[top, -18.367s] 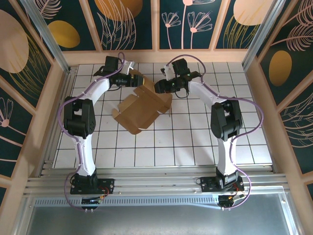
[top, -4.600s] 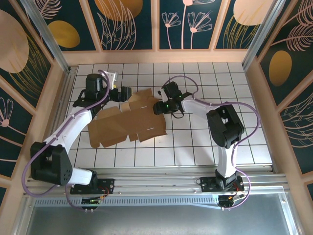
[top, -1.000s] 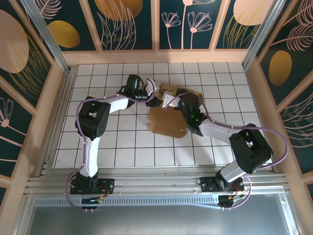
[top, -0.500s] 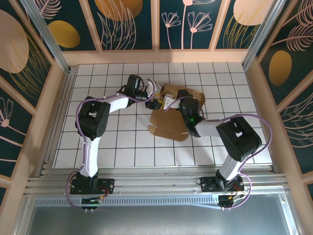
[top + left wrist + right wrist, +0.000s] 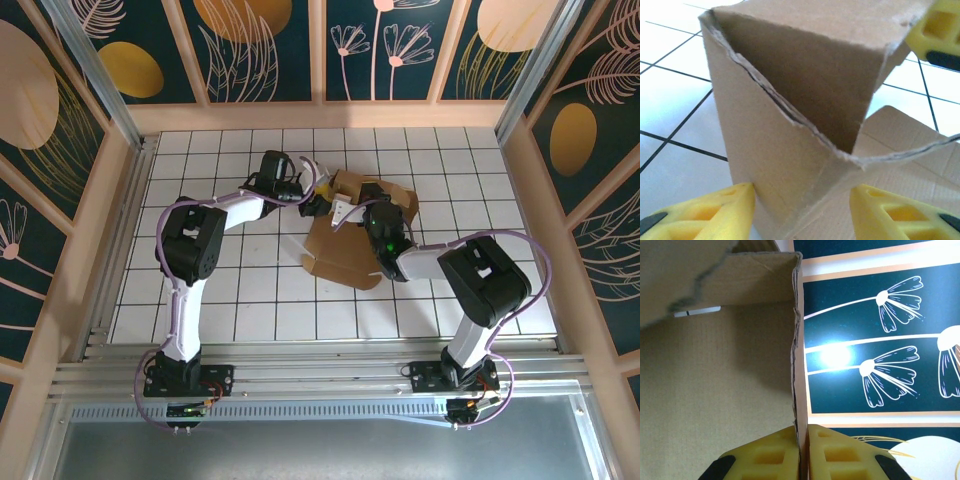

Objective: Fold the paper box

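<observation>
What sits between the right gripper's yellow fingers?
A panel edge of the paper box, clamped by the right gripper, in the right wrist view.

a white tiled table top (image 5: 210, 300) with dark grout lines lies in the middle. dark teal wall panels (image 5: 265, 50) with pale flower outlines and orange discs, framed in light wood (image 5: 320, 115), stand left, right and far. aluminium rails (image 5: 320, 378) cross the near edge.
</observation>
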`<state>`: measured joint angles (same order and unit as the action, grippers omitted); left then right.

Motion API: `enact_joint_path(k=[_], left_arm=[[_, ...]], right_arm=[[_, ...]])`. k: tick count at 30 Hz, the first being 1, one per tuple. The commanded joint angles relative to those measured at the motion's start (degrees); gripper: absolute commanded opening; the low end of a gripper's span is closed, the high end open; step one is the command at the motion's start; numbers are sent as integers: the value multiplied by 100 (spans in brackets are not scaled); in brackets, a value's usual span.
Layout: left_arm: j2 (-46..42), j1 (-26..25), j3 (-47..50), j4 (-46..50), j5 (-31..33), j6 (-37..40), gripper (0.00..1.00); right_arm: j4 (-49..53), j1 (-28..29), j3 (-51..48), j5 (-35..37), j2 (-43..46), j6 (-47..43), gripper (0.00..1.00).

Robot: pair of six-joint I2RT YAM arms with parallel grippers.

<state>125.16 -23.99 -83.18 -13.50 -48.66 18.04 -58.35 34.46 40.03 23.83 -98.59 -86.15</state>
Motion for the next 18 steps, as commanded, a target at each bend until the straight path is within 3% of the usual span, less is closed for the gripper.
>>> enact_joint_path(k=[1,8,12,18], left_arm=[[139,-86,-173,-346,68,-262,49],[260,-341,-225,-848,573,-837,43],[437,-352,-319,-1009,754,-1351,46],[326,-420,-127,-1226,1304,-1433,36]], right_arm=[[-136,62,-47,25,49,220,13],[150,120,-22,43,48,547,11],[328,139,-38,59,89,710,11],[467,199,-35,45,187,868,11]])
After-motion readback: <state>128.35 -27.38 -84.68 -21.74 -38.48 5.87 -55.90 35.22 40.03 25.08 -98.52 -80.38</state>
